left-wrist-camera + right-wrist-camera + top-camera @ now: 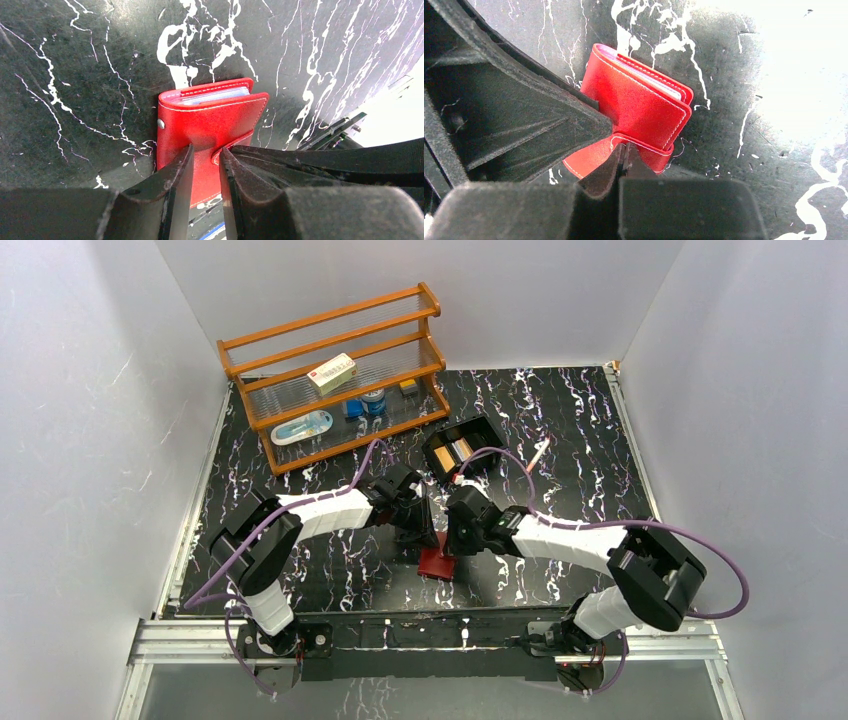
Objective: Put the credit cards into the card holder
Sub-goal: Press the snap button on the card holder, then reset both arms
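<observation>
Card holder, red, folded nearly shut, flat on the dark marbled table near its front edge, between the two arms. Not clamped at the far part by the left gripper, jaws narrow with red leather beneath them. Caught by the snap tab in the right gripper, jaws fully closed on that thin strap. Shows pale edges along the open side, perhaps cards, perhaps only slot liners; too blurred to tell. Orange and gold credit cards side by side, in the black tray just before the wooden rack. Could go wrong several ways: tab slipping from so shallow a pinch under a hard pull; holder skidding or lifting with no left grip; fingers of the two grippers knocking together, being almost in contact; flap springing back over the slots on release.
</observation>
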`<state>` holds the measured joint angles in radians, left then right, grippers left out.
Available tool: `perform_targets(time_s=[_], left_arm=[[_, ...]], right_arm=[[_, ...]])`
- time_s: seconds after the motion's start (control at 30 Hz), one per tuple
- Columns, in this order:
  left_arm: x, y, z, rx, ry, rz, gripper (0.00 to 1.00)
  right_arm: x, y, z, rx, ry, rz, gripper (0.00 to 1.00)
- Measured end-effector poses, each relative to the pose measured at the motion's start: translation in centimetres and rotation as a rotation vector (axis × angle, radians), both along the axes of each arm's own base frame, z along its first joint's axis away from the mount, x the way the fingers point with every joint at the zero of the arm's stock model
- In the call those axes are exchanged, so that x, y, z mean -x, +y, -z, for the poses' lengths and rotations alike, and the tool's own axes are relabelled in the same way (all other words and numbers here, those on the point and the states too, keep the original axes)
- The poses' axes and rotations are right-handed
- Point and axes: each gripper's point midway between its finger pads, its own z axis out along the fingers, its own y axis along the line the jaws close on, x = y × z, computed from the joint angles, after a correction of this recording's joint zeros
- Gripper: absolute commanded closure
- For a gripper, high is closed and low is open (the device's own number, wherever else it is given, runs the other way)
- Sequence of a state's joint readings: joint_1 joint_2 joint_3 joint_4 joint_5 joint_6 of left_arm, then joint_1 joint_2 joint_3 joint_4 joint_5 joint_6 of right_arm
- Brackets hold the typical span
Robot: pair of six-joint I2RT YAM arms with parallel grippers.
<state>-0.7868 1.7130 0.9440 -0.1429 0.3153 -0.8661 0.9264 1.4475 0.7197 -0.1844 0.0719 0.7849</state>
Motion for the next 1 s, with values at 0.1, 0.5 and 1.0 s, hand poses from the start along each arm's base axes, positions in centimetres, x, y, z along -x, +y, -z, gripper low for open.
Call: perform_targets(time_s=[0.1,0.5,1.0], left_arm=[[0.0,0.0,0.0,0.007,0.004,-0.005,0.75],[-0.1,1.8,-1.2,-0.076,-0.027,-0.057,0.52],[-4.9,8.5,-22.8,-0.114,-0.561,-0.211,0.01]], right_arm=[[0.0,0.0,0.1,0.02,-0.013,0.002,0.99],[-0.2,0.2,-1.1,0.067,-0.048,-0.013,0.68],[-3.6,-3.1,-21.2,-0.154,-0.48,0.146,0.02]])
